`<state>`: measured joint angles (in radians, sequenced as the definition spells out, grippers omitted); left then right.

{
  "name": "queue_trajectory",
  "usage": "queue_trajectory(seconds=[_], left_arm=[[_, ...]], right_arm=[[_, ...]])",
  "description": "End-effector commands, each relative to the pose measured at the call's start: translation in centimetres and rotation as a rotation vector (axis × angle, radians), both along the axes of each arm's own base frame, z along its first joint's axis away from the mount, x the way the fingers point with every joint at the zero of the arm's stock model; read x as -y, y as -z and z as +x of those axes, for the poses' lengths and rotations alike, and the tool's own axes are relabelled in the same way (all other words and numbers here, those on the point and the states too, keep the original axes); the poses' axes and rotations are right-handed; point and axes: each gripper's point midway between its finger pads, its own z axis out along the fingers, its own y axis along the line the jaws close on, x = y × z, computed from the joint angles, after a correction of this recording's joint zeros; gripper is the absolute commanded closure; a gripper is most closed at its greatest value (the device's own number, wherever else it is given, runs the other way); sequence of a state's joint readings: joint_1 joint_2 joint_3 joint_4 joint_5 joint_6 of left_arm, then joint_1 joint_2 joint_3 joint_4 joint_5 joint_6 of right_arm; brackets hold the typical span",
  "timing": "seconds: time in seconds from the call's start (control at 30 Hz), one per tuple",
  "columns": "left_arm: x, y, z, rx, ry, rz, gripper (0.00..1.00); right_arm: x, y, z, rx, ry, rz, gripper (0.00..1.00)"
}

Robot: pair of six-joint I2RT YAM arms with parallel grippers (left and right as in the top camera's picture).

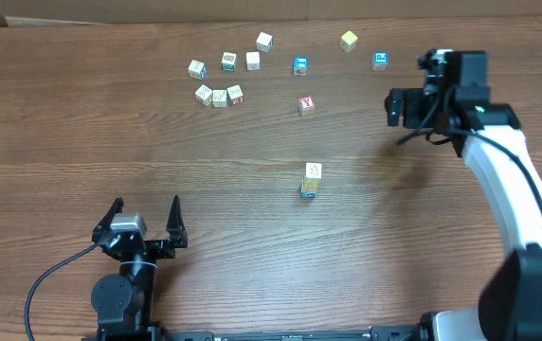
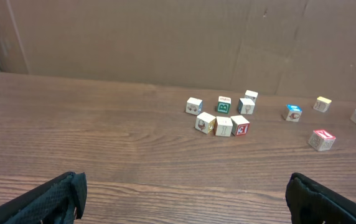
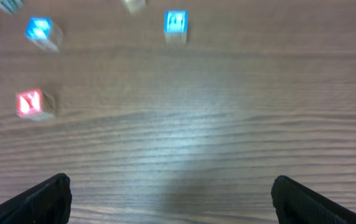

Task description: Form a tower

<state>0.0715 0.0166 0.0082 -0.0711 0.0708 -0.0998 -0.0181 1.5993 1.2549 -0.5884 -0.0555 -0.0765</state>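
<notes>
Wood-grain table (image 1: 110, 123), short tower (image 1: 311, 180) mid-table, brown panel wall (image 2: 165, 37) behind.

The tower (image 1: 311, 181) stands upright near the middle of the counter (image 1: 157, 142). From overhead it shows as a slim stack of small wooden cubes. Its top face is cream with an orange mark, and a blue-faced cube sits at its foot. The number of cubes is unclear.
</notes>
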Motion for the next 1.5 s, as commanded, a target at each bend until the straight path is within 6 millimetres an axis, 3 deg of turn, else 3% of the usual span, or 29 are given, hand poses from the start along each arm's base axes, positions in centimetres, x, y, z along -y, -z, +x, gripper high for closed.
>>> queue_trajectory(seconds=[0.0, 0.33, 0.5, 0.8, 1.0, 1.47], left_arm=[[0.0, 0.0, 0.0, 0.005, -0.003, 0.023, 0.0], [0.0, 0.0, 0.0, 0.005, -0.003, 0.023, 0.0], [0.0, 0.0, 0.0, 0.005, -0.003, 0.023, 0.0], [0.0, 0.0, 0.0, 0.005, -0.003, 0.023, 0.0], [0.0, 0.0, 0.0, 0.005, -0.003, 0.023, 0.0], [0.0, 0.0, 0.0, 0.005, -0.003, 0.023, 0.0]], right_arm=[[-0.3, 0.9, -1.7, -0.002, -0.02, 0.031, 0.0], [-2.7, 4.9, -2.9, 0.089, -0.165, 0.088, 0.0], [-2.8, 7.7, -5.0, 0.038, -0.163, 0.095, 0.0], [-3.3, 10.7, -9.2, 0.067, -0.179, 0.109, 0.0], [-3.4, 12.0, -12.1, 0.087, -0.179, 0.107, 0.0], [-3.6, 11.8, -15.9, 0.263, -0.186, 0.1, 0.0]])
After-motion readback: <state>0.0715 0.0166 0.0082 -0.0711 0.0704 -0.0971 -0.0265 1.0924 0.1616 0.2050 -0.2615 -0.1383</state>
